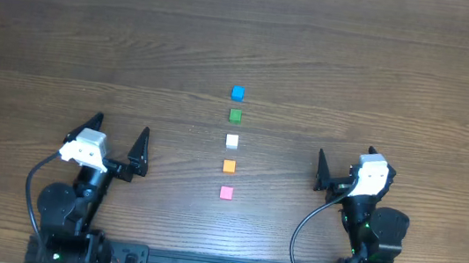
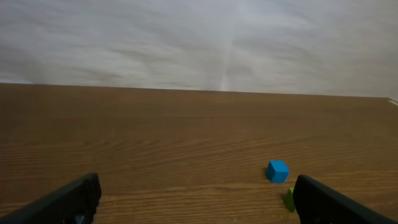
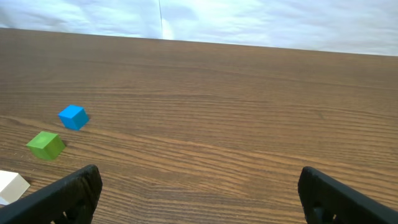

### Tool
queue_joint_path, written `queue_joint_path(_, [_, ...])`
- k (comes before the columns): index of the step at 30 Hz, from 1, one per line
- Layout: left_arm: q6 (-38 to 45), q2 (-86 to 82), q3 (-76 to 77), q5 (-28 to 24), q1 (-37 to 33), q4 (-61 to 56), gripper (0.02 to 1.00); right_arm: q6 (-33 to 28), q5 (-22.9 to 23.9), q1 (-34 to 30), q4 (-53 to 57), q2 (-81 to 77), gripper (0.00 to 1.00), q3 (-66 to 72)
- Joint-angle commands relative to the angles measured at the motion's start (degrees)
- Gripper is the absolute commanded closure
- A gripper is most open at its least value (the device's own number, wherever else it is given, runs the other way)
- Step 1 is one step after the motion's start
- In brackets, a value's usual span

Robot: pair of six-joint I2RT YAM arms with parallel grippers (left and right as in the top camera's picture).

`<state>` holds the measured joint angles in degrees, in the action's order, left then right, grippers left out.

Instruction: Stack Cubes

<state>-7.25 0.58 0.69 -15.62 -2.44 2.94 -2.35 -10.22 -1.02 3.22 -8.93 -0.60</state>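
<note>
The left gripper [image 2: 196, 186] hovers well above the wooden table [image 1: 401, 71] with its two dark fingers spread wide and nothing between them. The right gripper [image 3: 199, 177] is spread just as wide and is also empty.

Between the two arms, five cubes lie in one line whose long axis runs straight away from the bases. The pink cube [image 1: 226, 192] is nearest the bases, then the orange cube [image 1: 229, 165], white cube [image 1: 232, 140], green cube [image 1: 234, 116] and blue cube [image 1: 237, 92]. Each sits flat on the table, apart from its neighbours, and none is stacked.

Nothing stands between either gripper and the line. In the left wrist view a finger hides part of the green cube. In the right wrist view the white cube is cut off at the edge.
</note>
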Motion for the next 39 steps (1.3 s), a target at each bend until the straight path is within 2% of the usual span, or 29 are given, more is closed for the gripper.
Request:
queue_joint_path(1, [0.9, -0.2, -0.3, 0.7, -0.3, 0.1, 0.020, 0.2, -0.3, 0.2, 0.2, 0.4, 0.007, 0.3])
queue_joint_path(22, [0.9, -0.2, -0.3, 0.7, -0.3, 0.1, 0.020, 0.1, -0.3, 0.2, 0.2, 0.4, 0.007, 0.3])
queue_joint_path(24, [1.1, -0.2, -0.3, 2.9, -0.3, 0.1, 0.023, 0.1, -0.3, 0.2, 0.2, 0.4, 0.009, 0.3])
queue_joint_path(26, [1.0, -0.2, -0.3, 9.4, -0.4, 0.8, 0.020, 0.2, -0.3, 0.2, 0.2, 0.4, 0.009, 0.3])
queue_joint_path(27, [1.0, -0.2, -0.3, 10.7, -0.4, 1.0, 0.020, 0.2, -0.3, 0.2, 0.2, 0.4, 0.007, 0.3])
queue_joint_path(39, [1.0, -0.2, -0.3, 11.2, -0.3, 1.0, 0.018, 0.2, -0.3, 0.2, 0.2, 0.4, 0.009, 0.3])
